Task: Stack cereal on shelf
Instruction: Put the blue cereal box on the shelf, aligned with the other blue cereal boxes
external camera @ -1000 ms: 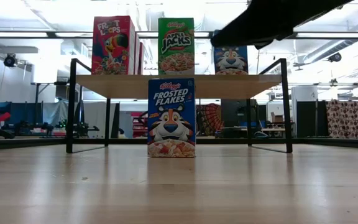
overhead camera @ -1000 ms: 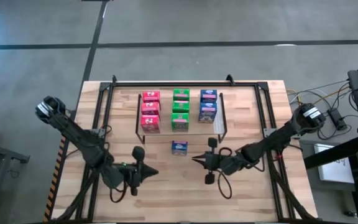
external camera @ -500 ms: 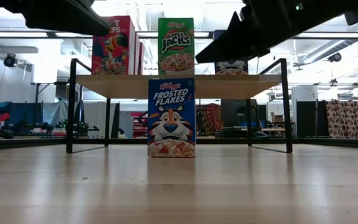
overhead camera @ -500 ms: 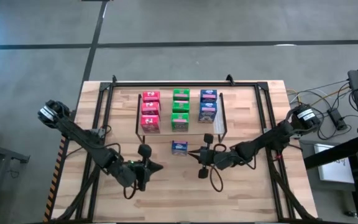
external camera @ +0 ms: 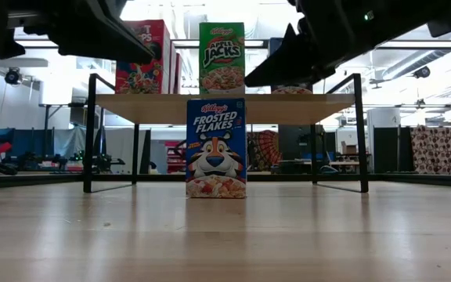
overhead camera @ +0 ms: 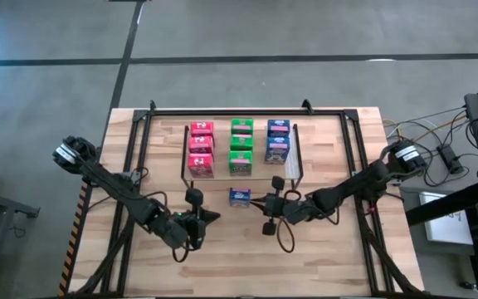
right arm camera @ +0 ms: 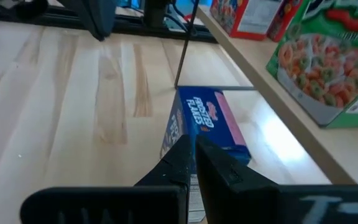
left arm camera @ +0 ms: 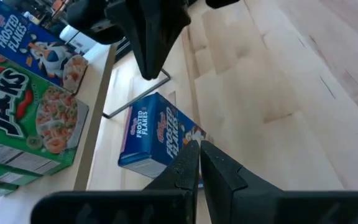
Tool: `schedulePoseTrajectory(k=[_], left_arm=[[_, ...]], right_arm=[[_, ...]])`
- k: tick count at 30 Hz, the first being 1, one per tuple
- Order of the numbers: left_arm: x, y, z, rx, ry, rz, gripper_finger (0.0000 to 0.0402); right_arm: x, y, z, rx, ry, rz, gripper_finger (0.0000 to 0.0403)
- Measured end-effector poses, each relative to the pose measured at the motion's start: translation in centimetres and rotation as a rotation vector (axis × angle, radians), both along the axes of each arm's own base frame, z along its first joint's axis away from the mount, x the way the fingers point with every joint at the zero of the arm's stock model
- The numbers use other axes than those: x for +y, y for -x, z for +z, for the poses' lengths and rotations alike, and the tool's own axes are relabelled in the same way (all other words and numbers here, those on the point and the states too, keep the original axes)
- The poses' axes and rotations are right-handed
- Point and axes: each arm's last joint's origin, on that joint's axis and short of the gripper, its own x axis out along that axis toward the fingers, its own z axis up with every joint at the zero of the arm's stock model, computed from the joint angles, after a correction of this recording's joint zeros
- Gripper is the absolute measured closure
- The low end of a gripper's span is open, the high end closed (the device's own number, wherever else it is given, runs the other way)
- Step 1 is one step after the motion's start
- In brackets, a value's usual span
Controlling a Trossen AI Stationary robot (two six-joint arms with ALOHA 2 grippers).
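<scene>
Looking down on the table and finding one blue box upright on it, just in front of the shelf, near the middle of the front edge of that shelf. Counting on the shelf three red boxes, three green boxes and only two blue boxes, sorted by colour in three rows running from front to back. Probably meant, then, for the blue row at the right end of the shelf, which by this count is one short. Flanking the single box with both arms: left gripper near it on the left, a little more toward the front edge of the table, and right gripper just beside it on the right, neither one touching it. Showing both pairs of fingers pressed together and holding nothing; in each wrist view, aiming the closed tips down toward the box. Judging from this, not yet ready for a grasp, since closed fingers cannot take a box; needing first to spread one pair wider than the box. Choosing the right gripper seems sensible, being on the side of the blue row. Minding also the wire frame at the front edge of the shelf during the lift, and the light cardboard, likely easy to tip with a small push.
</scene>
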Motion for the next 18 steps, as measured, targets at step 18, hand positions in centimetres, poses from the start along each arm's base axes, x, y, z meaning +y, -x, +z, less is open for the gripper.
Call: schedulePoseTrajectory(k=[18], left_arm=[[2.2, -2.0, 1.0, -0.114, 0.074, 0.105, 0.0401]], right_arm=[[0.4, -0.8, 0.7, 0.019, 0.060, 0.026, 0.0390]])
